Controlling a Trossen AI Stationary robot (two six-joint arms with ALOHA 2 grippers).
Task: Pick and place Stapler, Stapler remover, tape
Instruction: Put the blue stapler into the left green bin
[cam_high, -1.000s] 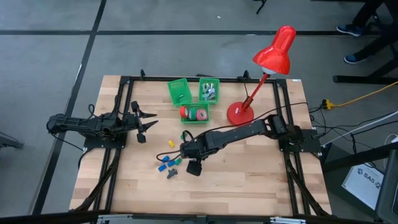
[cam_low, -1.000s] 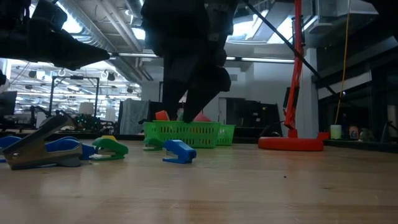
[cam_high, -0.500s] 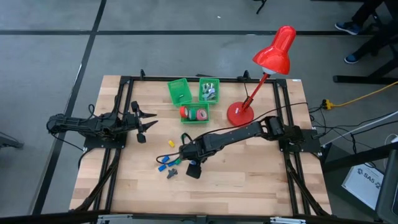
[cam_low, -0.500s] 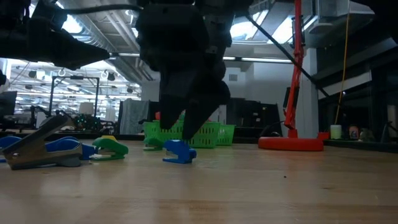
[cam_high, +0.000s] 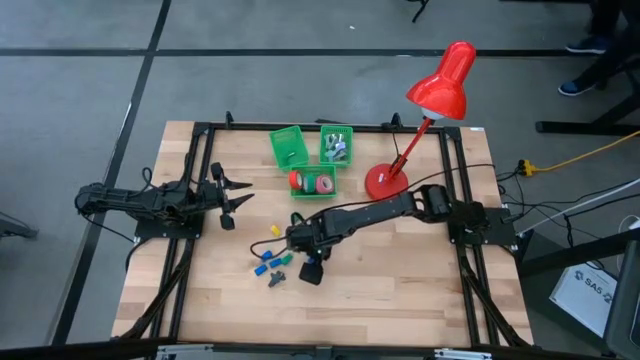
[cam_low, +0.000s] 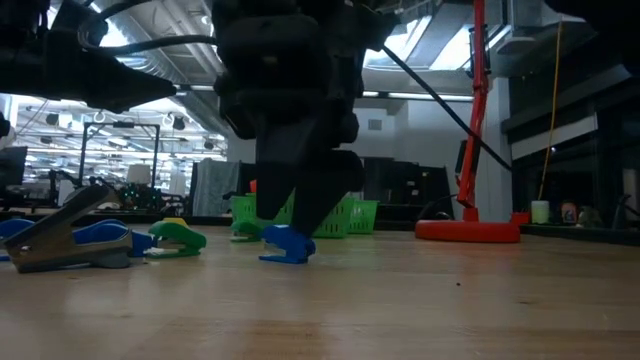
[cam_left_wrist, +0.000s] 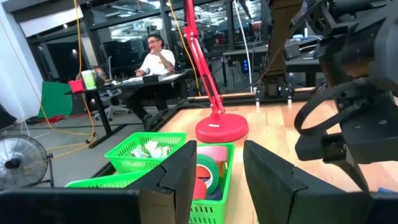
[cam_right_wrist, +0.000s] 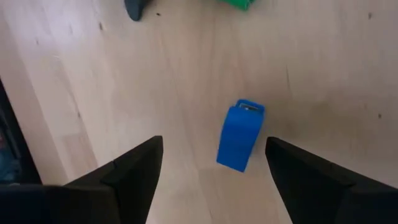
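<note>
My right gripper (cam_right_wrist: 214, 144) is open and points down over a small blue stapler (cam_right_wrist: 240, 135) that lies flat on the wooden table. Its fingers stand on either side of the stapler, apart from it. In the low view the right gripper (cam_low: 295, 222) hangs just above that stapler (cam_low: 286, 244). More small blue, green and yellow pieces (cam_high: 270, 262) lie toward the table's left of it. Red and pink tape rolls (cam_high: 312, 182) sit in a green basket. My left gripper (cam_high: 232, 200) waits open near the table's left side.
Three green baskets (cam_high: 287, 148) stand near the far edge, one holding pale pieces (cam_high: 337, 147). A red desk lamp (cam_high: 388, 181) stands to their right. A grey claw-like piece (cam_low: 50, 238) and a green piece (cam_low: 178, 237) lie to the left. A person (cam_left_wrist: 155, 59) sits beyond the table.
My right gripper has come down over the blue stapler and shifted slightly toward the table's near edge, staying open. The stapler has kept its place.
</note>
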